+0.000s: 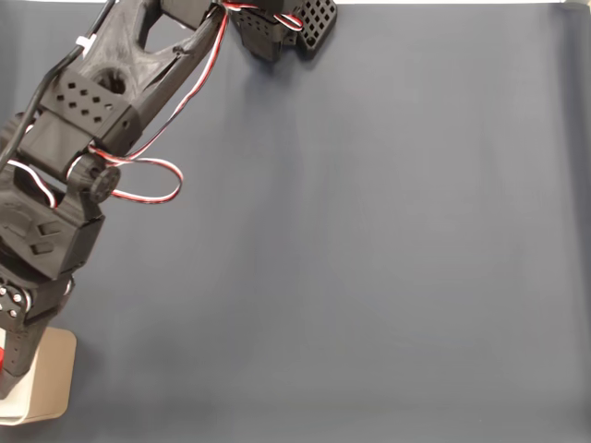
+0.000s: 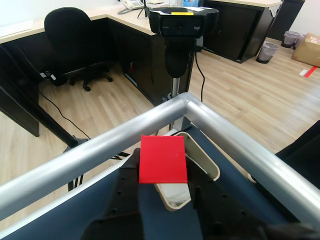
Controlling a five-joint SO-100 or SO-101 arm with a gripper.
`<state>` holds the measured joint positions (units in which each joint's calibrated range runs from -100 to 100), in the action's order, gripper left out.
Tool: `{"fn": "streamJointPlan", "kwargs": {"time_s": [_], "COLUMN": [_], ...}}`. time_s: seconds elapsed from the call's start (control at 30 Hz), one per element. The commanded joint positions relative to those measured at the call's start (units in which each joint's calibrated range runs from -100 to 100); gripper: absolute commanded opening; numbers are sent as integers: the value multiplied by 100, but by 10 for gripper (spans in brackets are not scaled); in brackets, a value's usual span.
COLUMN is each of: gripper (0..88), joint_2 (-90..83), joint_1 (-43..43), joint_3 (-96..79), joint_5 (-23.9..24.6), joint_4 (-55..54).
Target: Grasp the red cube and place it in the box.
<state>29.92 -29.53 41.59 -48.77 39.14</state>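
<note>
Tool (image 2: 162,192) gripping unmarked red cube (image 2: 163,159) above unlabeled box (image 2: 202,159).

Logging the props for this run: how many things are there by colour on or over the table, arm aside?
Red: 1, the cube, held in the gripper
Beige: 1, the box
Total: 2
</note>
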Motion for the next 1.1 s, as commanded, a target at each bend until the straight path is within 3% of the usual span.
{"fn": "streamJointPlan", "kwargs": {"time_s": [0.0, 1.07], "gripper": [0, 0], "joint_2": [-28, 760], "joint_1": [-109, -378], "joint_3": [403, 886], "joint_5": [68, -29], "joint_4": [-209, -430]}}
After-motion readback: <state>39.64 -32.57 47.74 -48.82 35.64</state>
